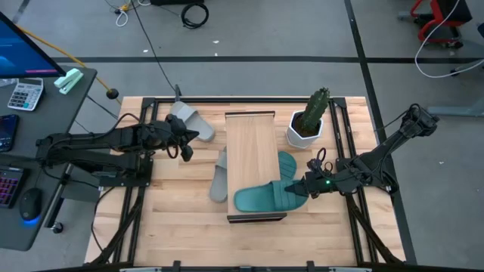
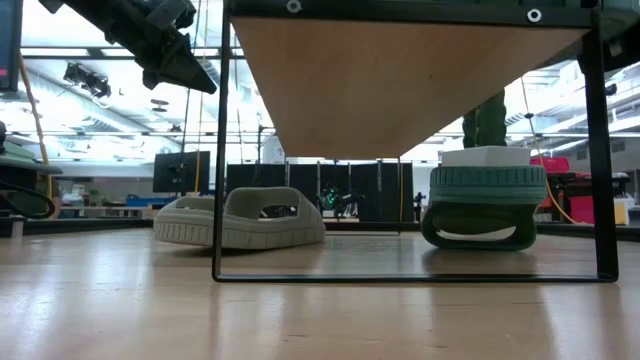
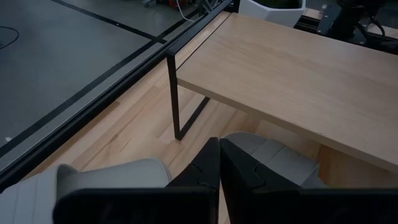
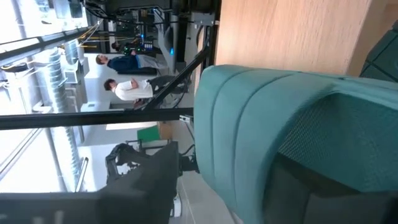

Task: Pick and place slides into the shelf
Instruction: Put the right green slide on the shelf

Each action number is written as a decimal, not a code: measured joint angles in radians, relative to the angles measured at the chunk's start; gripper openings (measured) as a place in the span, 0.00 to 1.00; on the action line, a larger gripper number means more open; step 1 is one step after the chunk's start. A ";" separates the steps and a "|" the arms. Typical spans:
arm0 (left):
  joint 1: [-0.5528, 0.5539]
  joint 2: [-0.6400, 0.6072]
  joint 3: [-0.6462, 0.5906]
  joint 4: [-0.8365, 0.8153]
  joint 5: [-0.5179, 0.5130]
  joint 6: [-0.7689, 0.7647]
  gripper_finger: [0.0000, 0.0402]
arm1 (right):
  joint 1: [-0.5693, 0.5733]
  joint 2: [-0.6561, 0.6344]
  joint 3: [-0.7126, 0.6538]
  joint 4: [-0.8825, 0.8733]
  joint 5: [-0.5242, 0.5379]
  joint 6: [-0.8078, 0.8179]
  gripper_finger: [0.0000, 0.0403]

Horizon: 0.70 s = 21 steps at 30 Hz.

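The shelf (image 1: pixel 249 151) is a narrow wood plank top on a dark frame in the table's middle. One teal slide (image 1: pixel 261 199) lies crosswise over the shelf's near end with my right gripper (image 1: pixel 305 187) part open at its strap. The second teal slide (image 1: pixel 289 163) rests on the table at the shelf's right side, partly under it (image 2: pixel 485 208). One grey slide (image 1: pixel 191 119) lies left of the shelf's far end. Another grey slide (image 1: pixel 219 175) lies along its left side. My left gripper (image 1: pixel 185 145) hovers shut above the grey slides (image 3: pixel 219 167), raised off the table. My right gripper holds the teal slide at its strap end (image 4: pixel 249 124), coming level from the table's right side, along the slide. One finger (image 4: pixel 146 186) shows outside the strap; the other seems to sit in the dark opening under it. Whether the slide rests on the shelf top cannot be told.
A white pot with a cactus (image 1: pixel 306 125) stands right of the shelf's far end, close to the right arm. Bare slatted tabletop (image 1: pixel 166 219) lies near and left. A desk with a calculator and keyboard stands beyond the table's left edge. People show far off in the room.
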 joint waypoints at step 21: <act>0.000 0.000 0.000 0.000 0.000 0.000 0.06 | -0.061 0.000 0.002 -0.045 -0.100 -0.025 0.49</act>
